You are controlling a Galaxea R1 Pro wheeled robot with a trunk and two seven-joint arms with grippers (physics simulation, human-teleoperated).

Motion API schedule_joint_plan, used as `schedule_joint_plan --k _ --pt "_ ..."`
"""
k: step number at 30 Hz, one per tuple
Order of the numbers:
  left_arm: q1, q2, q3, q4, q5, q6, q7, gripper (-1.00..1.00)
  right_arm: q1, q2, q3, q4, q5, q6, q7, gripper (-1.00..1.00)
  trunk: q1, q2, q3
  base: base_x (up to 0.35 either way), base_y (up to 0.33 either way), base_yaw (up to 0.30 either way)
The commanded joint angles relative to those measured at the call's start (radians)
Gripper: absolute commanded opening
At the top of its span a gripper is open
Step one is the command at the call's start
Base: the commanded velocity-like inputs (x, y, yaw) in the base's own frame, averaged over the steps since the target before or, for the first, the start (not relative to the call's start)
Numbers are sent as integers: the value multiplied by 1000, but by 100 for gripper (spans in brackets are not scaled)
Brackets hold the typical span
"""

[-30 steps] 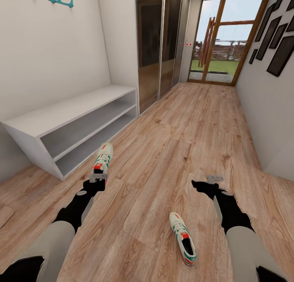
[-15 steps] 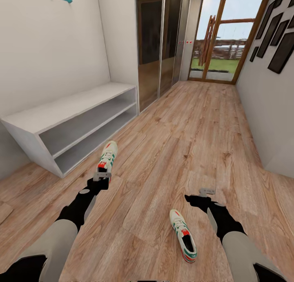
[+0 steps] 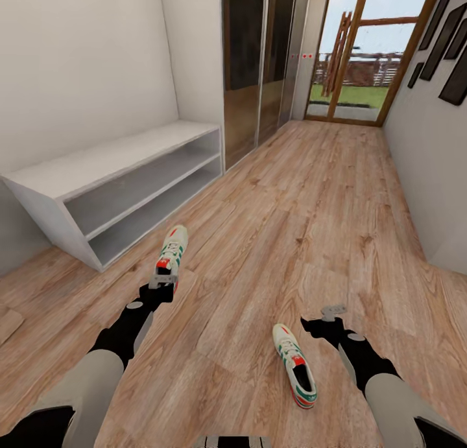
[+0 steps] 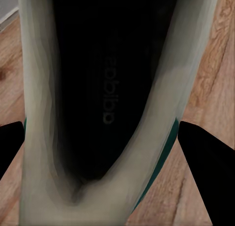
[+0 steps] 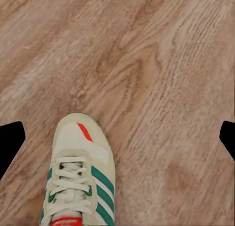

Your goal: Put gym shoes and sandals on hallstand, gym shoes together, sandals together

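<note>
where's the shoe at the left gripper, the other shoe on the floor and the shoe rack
left gym shoe [image 3: 171,252], head view, laced upper
right gym shoe [image 3: 295,373], head view, tongue
shoe rack [image 3: 110,158], head view, top surface

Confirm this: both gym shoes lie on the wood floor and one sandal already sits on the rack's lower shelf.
Not quite. The rack holds nothing; the head view shows both its shelves bare. Nor does the rest stand: one gym shoe is held in the left gripper; only the other gym shoe, beside the right gripper, lies on the wood floor.

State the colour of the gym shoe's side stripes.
Teal-green, on the gym shoe; clearest in the right wrist view.
</note>
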Motion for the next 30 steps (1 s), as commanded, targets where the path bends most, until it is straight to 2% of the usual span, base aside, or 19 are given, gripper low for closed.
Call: schedule_joint_plan --k 1,5,30 --pt "1 -1 8 -2 -10 4 -6 -100 -1 -8 -9 7 13 -17 42 100 0 -1 -6 0 0 68" --pt "2 -1 8 -2 -10 4 -5 -100 -1 -13 -9 11 15 -27 95 100 2 -2 -28 0 0 67" --pt "0 -2 9 -4 -9 5 -4 -100 -1 -15 -12 5 10 -26 100 100 13 -7 -164 0 0 23"
